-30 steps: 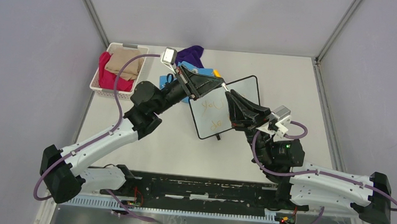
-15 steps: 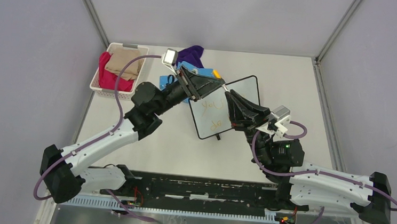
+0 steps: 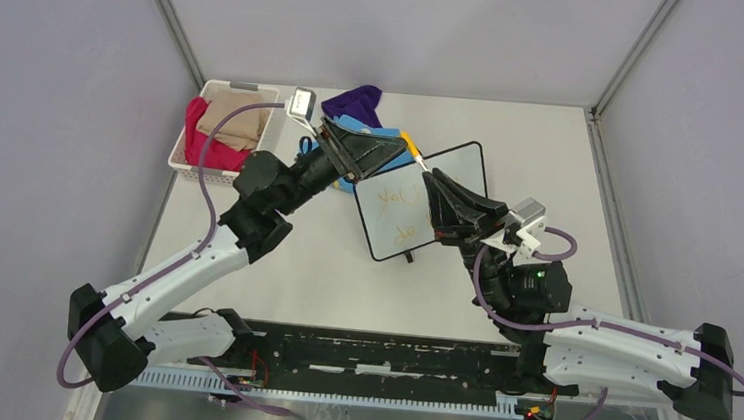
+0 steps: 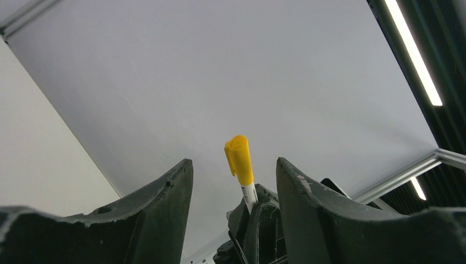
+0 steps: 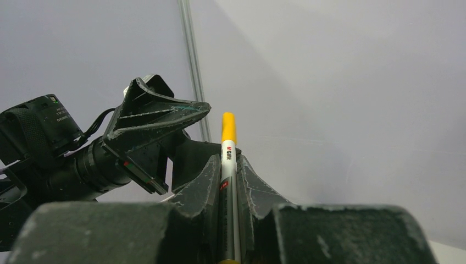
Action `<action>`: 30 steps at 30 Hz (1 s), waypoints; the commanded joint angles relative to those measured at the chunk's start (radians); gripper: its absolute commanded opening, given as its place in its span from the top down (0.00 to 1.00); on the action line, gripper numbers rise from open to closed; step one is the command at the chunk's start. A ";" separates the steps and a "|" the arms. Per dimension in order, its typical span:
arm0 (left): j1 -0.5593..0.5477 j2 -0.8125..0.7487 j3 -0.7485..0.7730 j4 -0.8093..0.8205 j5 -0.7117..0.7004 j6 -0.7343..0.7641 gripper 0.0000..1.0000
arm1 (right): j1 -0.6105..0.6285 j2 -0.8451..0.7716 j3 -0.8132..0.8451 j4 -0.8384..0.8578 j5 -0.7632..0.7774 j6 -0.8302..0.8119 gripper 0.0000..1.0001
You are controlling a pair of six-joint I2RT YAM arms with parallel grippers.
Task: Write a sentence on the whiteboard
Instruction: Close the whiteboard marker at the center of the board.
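Observation:
The whiteboard [image 3: 456, 172] lies tilted mid-table, with the sentence [image 3: 398, 212] in thin orange-yellow strokes on its left half. Above the board's upper left part, my right gripper [image 3: 430, 175] [image 5: 226, 159] is shut on a white marker [image 5: 227, 165] that points up and left. A yellow cap [image 4: 239, 159] [image 3: 408, 141] sits on the marker's free end. In the left wrist view my left gripper [image 4: 233, 165] [image 3: 399, 148] is open, and the capped end stands between its fingers [image 4: 167, 198] and beyond them, touching neither. The marker's tip is hidden.
A white basket [image 3: 183, 160] holding red and tan cloths stands at the back left. A purple cloth [image 3: 359, 101] and a blue item [image 3: 382, 131] lie behind the left gripper. The enclosure walls close in the table on three sides.
The left gripper's jaws have spread apart, letting go of the yellow cap, and the left arm has drawn back to the left. The right arm and marker have stayed put.

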 commanded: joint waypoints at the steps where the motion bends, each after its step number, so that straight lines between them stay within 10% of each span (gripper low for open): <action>1: 0.017 -0.009 0.041 0.011 0.000 0.012 0.38 | -0.004 -0.019 -0.003 0.022 -0.005 0.012 1.00; 20: 0.015 0.048 0.061 0.112 0.080 -0.026 0.54 | -0.004 0.006 0.012 0.015 -0.012 0.025 1.00; 30: -0.017 0.054 0.027 0.152 0.090 -0.030 0.91 | -0.003 0.018 0.020 0.023 -0.006 0.022 1.00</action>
